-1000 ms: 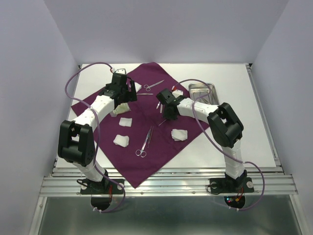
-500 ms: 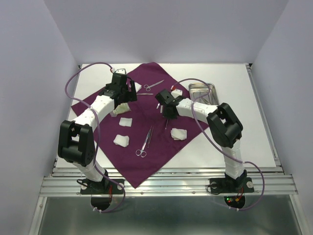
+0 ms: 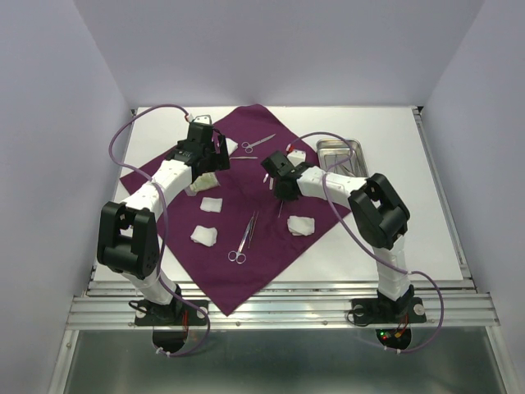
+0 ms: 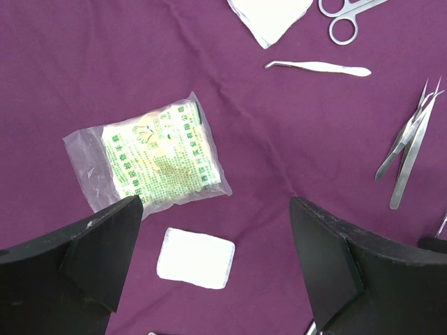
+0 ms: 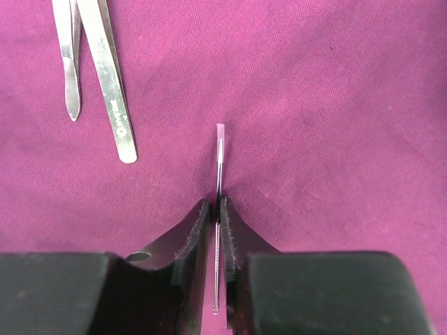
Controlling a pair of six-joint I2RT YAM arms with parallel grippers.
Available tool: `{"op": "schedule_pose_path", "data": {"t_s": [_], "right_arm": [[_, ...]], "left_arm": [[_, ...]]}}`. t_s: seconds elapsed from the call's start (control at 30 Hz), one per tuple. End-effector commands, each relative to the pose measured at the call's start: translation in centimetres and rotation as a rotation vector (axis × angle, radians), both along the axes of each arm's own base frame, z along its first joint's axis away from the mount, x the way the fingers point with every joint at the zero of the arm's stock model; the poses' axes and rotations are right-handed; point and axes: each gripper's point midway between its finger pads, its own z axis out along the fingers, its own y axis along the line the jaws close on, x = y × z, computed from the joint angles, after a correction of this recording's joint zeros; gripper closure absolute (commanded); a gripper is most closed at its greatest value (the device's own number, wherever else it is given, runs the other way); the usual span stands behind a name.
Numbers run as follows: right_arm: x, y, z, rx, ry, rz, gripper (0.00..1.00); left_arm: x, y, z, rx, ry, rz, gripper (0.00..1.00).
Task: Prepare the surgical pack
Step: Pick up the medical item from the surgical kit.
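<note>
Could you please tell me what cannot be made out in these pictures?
- Right wrist view: the thin instrument sits clamped in the shut jaws and is too slender to identify.
- Left wrist view: the scissors are cut off by the top edge.
- Top view: the packet is mostly hidden by the left arm.

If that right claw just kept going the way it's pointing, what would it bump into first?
Most likely bare purple cloth. The right gripper is shut on a thin metal instrument that sticks out ahead, so its tip would touch first. The tweezers lie off to the side.
</note>
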Motion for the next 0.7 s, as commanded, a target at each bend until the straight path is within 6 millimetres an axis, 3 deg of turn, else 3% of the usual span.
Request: {"op": "schedule_pose_path", "data": {"t_s": [0.0, 0.2, 0.57, 0.67], "right_arm": [[0.4, 0.3, 1.4, 0.03, -0.036, 0.004, 0.81], [0.4, 0.2, 1.6, 0.029, -0.043, 0.001, 0.81], [0.5, -0.2, 2.3, 0.022, -0.063, -0.01, 0.91], [0.5, -0.1, 2.3, 0.026, -0.062, -0.008, 0.89]], "left_arm": [[0.3, -0.1, 0.6, -0.003, -0.034, -0.006, 0.01], [0.3, -0.1, 0.7, -0.002, -0.036, -0.004, 0.01], [0.3, -0.1, 0.5, -0.003, -0.032, -0.007, 0.01], [0.3, -0.2, 0.6, -0.004, -0.034, -0.007, 0.01]]}}
